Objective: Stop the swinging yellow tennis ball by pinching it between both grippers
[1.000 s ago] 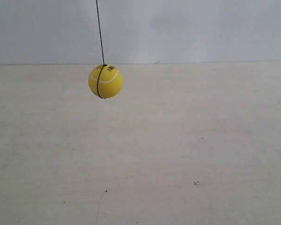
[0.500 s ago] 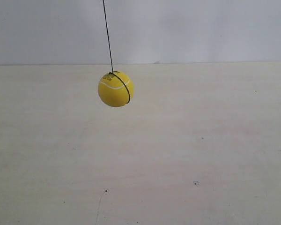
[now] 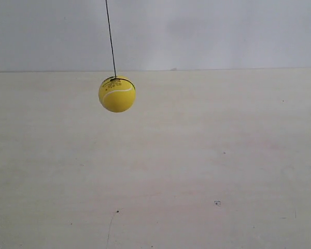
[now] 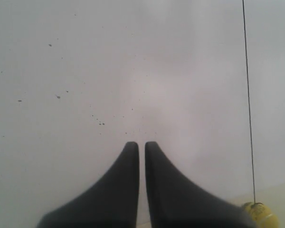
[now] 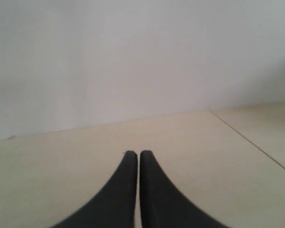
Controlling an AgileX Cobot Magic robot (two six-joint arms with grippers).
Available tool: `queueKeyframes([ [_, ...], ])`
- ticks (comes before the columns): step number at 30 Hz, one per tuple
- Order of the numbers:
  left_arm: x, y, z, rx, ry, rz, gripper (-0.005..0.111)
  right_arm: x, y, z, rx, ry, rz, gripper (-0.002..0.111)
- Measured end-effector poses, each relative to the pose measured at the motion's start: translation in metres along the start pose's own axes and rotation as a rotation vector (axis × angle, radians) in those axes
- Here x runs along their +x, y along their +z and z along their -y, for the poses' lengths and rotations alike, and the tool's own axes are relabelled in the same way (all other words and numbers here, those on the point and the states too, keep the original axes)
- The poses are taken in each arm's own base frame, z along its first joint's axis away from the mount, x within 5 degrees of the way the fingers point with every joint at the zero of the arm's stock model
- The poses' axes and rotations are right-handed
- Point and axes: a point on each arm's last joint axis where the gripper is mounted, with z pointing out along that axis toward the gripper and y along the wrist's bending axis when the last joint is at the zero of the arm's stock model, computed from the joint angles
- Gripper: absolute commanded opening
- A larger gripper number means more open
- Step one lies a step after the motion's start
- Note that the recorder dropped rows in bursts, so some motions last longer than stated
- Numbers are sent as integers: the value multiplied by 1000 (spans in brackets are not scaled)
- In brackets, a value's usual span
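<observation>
The yellow tennis ball [image 3: 116,94] hangs on a thin black string [image 3: 110,36] above the pale table, left of centre in the exterior view, with its white seam and dark marks near the top. No arm shows in that view. In the left wrist view my left gripper [image 4: 141,144] is shut, its black fingers nearly touching with nothing between them; the ball [image 4: 261,215] peeks in at the frame's corner, off to one side of the fingers, under its string [image 4: 248,99]. My right gripper [image 5: 137,153] is shut and empty; the ball is out of its view.
The pale wooden table [image 3: 197,171] runs back to a plain white wall [image 3: 207,31]. The right wrist view shows the table's surface [image 5: 61,161] and a thin seam line [image 5: 251,142] across it.
The ball swung right and slightly down half a second ago, and has now swung back left to about where it hung one second ago. It has also turned on its string.
</observation>
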Motion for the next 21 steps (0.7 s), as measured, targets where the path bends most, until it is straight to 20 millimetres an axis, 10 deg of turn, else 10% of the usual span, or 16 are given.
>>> queueKeyframes([
  [21,0,0,0,0,0,0,5,23,-3,4,38,-55,-242,0],
])
